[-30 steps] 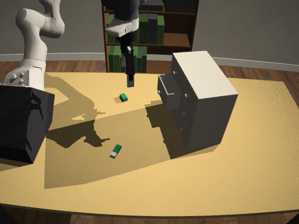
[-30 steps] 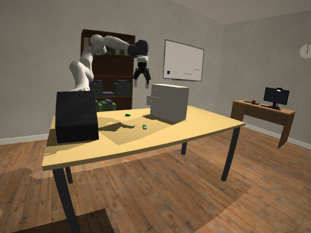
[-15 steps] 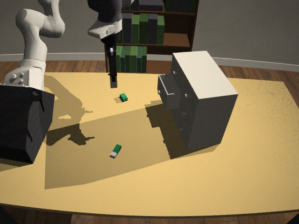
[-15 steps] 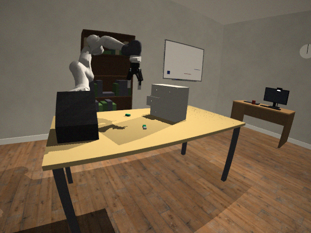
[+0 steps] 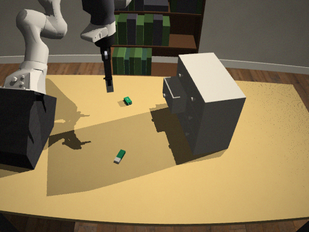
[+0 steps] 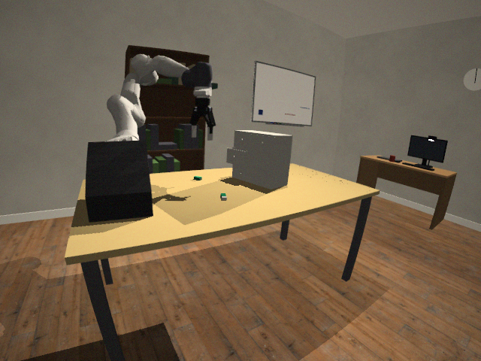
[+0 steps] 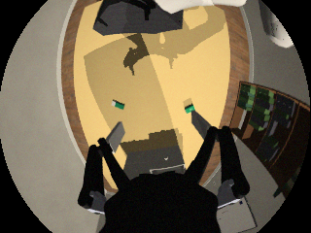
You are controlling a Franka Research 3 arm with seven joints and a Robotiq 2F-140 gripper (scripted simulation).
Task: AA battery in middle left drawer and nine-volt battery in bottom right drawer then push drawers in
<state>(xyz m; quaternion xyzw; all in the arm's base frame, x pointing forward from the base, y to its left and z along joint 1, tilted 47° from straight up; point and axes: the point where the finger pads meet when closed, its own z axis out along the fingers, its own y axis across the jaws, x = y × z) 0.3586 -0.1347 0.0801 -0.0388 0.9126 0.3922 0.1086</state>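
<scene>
The chest [image 5: 222, 120] [image 6: 267, 159] [image 7: 138, 160] stands upright with its drawer fronts towards the robot's base. Its left middle-row drawer [image 5: 178, 105] [image 6: 236, 156] is pulled partly out; its inside is mostly hidden. The other drawers whose fronts show look pushed in. The green nine-volt battery [image 5: 127, 100] [image 6: 198, 178] [image 7: 190, 109] lies on the table in front of the chest's left side. I see no AA battery in any view. My gripper [image 5: 109, 86] [image 6: 201, 134] [image 7: 156, 122] is open and empty, pointing down high above the table, short of the open drawer.
A green and white block [image 5: 119, 156] [image 6: 223, 196] [image 7: 118, 104], like an eraser, lies flat on the table [image 5: 154, 195] [image 6: 271, 211], towards the chest's right side. The robot's black base block [image 5: 15, 124] [image 6: 116, 178] stands at the opposite end from the chest.
</scene>
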